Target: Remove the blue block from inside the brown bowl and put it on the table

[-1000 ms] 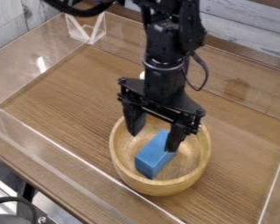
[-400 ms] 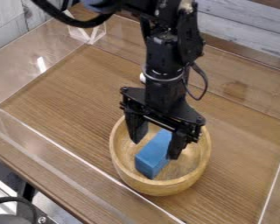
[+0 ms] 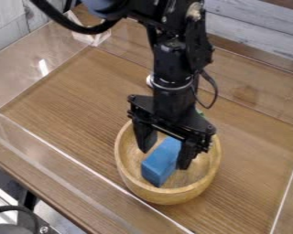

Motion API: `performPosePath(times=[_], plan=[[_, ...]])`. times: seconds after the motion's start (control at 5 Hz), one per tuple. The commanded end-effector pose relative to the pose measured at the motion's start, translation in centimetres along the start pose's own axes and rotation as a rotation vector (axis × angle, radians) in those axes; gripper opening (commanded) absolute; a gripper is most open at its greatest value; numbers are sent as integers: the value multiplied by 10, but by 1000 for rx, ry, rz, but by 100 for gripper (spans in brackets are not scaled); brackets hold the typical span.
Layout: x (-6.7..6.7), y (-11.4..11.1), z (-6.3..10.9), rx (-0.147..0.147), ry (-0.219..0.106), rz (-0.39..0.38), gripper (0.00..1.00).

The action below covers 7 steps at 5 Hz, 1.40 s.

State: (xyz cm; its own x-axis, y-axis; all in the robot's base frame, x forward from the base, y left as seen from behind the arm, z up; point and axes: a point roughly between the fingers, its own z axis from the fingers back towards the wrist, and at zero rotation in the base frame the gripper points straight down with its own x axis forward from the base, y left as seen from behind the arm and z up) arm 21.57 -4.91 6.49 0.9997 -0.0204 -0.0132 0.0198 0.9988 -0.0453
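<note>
The brown bowl (image 3: pixel 131 174) sits on the table (image 3: pixel 76 101) near its front edge. Inside it the blue block (image 3: pixel 160 162) lies on its long side on the bowl's floor. My gripper (image 3: pixel 165 149) points straight down into the bowl, open wide, with one black finger (image 3: pixel 144 137) left of the block and the other to its right. The block's far end lies between the fingers; they stand apart from it.
Low clear acrylic walls (image 3: pixel 39 146) edge the tabletop on the left and front. A clear triangular stand (image 3: pixel 91 32) sits at the back left. Bare wood stretches left and behind the bowl.
The gripper has sunk slightly deeper into the bowl around the block. It stays open, and the block has not moved.
</note>
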Motion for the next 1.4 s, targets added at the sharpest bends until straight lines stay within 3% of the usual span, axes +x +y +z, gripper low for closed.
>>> performPosePath(times=[0.0,1.2], plan=[[5,-4,4,-12,-32,-14,100],[4,-6,-10,-34,-35,-14,100]])
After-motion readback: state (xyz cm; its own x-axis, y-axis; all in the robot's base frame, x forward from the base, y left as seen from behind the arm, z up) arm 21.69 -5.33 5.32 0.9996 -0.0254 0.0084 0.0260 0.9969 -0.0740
